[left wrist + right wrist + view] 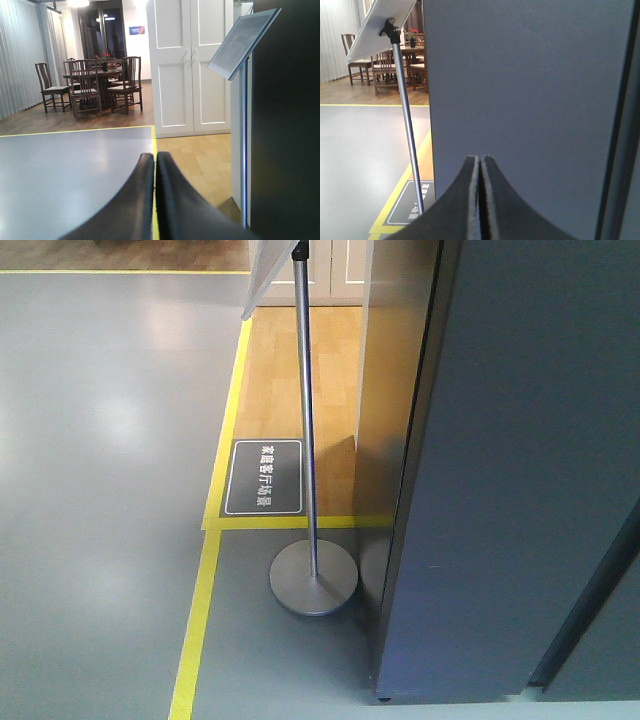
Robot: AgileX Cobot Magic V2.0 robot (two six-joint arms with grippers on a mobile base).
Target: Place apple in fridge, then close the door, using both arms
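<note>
Both hands are pressed together and hold nothing: the right hand (480,161) points at the dark grey fridge (530,100), close in front of it, while the left hand (155,157) faces the room with the fridge's edge at its right. Beside the fridge stands a sign stand (310,490) on grey floor (100,490); the apple is not in view.

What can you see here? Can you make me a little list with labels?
fridge: dark grey fridge, close in front, inside not visible
apple: not in any view
left claw: left claw shut, holding nothing, above grey floor
right claw: right claw shut, holding nothing, facing the fridge's grey panel
sign stand: silver pole on a round base, left of the fridge
floor: grey with yellow tape lines, wood beyond
background: dining table with chairs, white doors
</note>
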